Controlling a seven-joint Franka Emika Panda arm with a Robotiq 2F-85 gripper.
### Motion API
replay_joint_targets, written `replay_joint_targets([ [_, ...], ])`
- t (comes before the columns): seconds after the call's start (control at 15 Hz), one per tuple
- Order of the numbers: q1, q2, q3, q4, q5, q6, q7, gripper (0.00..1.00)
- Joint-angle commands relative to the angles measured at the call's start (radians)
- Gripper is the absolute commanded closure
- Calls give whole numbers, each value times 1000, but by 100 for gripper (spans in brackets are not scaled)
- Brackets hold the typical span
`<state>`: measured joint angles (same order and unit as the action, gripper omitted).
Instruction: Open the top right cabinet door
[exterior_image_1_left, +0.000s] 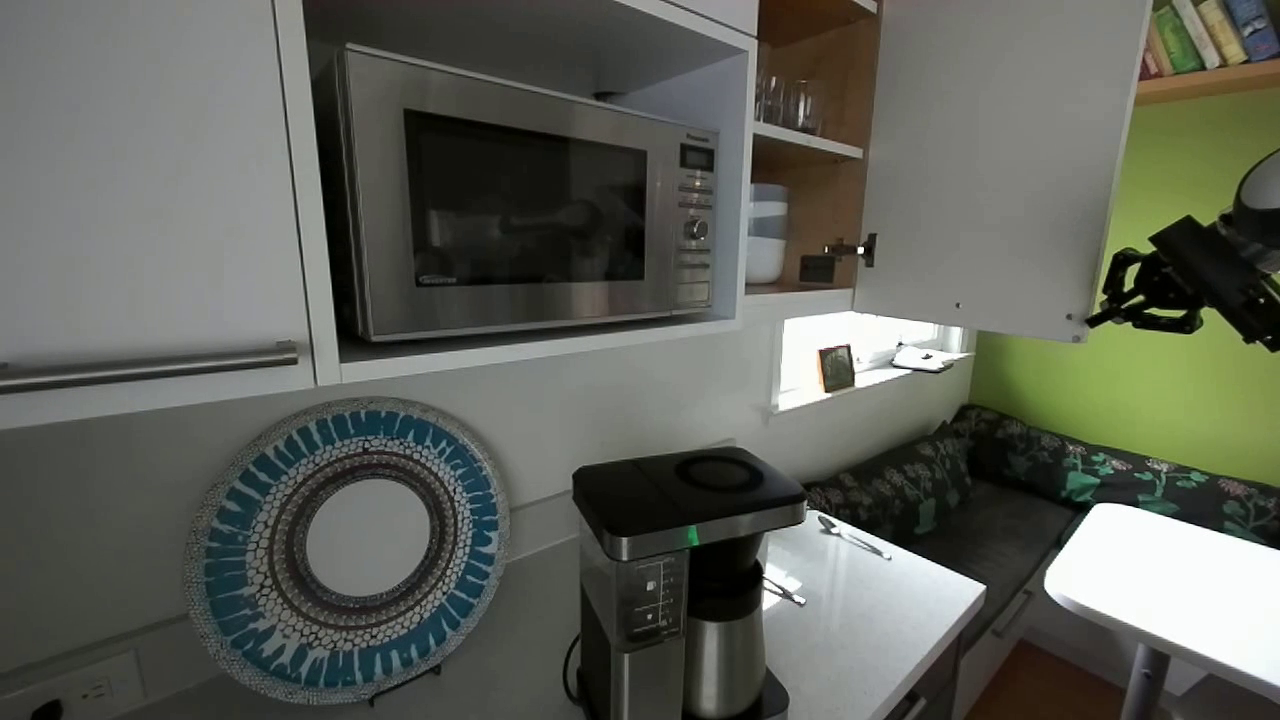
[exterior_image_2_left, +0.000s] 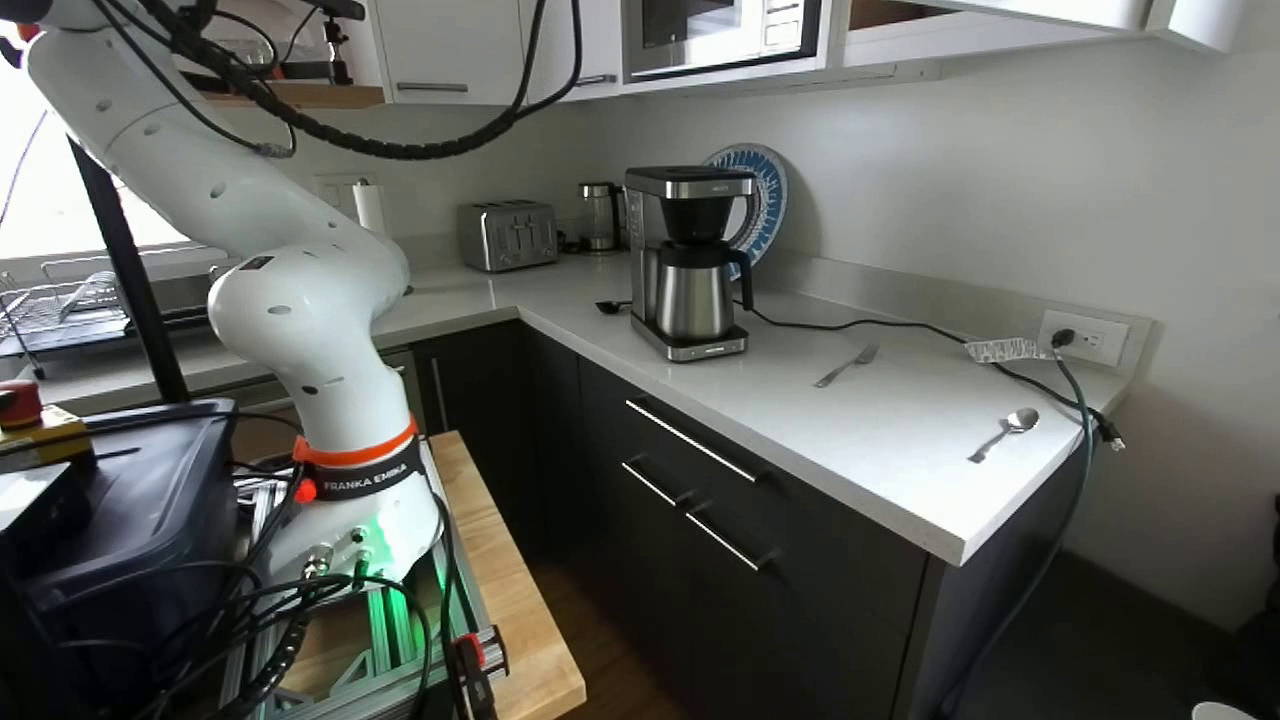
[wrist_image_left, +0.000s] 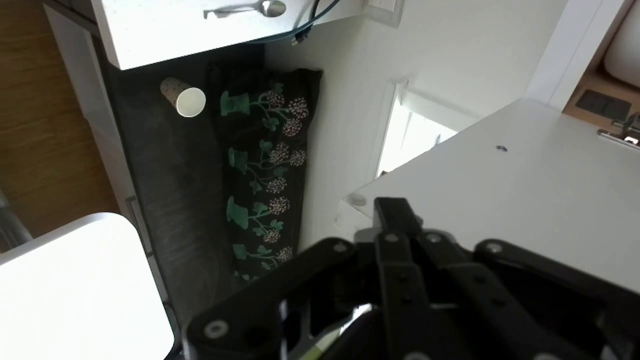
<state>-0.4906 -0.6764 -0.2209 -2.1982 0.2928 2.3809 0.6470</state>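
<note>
The top right cabinet door (exterior_image_1_left: 1000, 160) stands wide open in an exterior view, its flat white inner face showing. Its hinge (exterior_image_1_left: 865, 250) is at the cabinet's right wall. The bar handle is hidden. The door also fills the right of the wrist view (wrist_image_left: 500, 200). My black gripper (exterior_image_1_left: 1095, 318) is shut and looks empty. Its tip is by the door's lower outer corner; in the wrist view the fingertips (wrist_image_left: 400, 215) overlap the inner face. I cannot tell whether they touch it. The brown shelved interior (exterior_image_1_left: 815, 200) is exposed.
A steel microwave (exterior_image_1_left: 530, 190) sits left of the open cabinet. Below are a coffee maker (exterior_image_1_left: 690, 500) and a white counter (exterior_image_1_left: 880, 590). A green wall (exterior_image_1_left: 1170, 220) and bookshelf (exterior_image_1_left: 1220, 88) stand behind the gripper. A white table (wrist_image_left: 85, 295) shows at lower right.
</note>
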Motion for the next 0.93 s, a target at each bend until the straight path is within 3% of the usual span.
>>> replay_joint_targets([
  [0.0, -7, 0, -43, -25, -25, 61, -47, 100],
  [0.2, 5, 9, -81, -36, -3, 127, -116, 100],
  [0.47, 58, 3, -104, -39, 37, 112, -194, 100],
  [0.87, 224, 4, -64, 25, 123, -76, -249, 100],
])
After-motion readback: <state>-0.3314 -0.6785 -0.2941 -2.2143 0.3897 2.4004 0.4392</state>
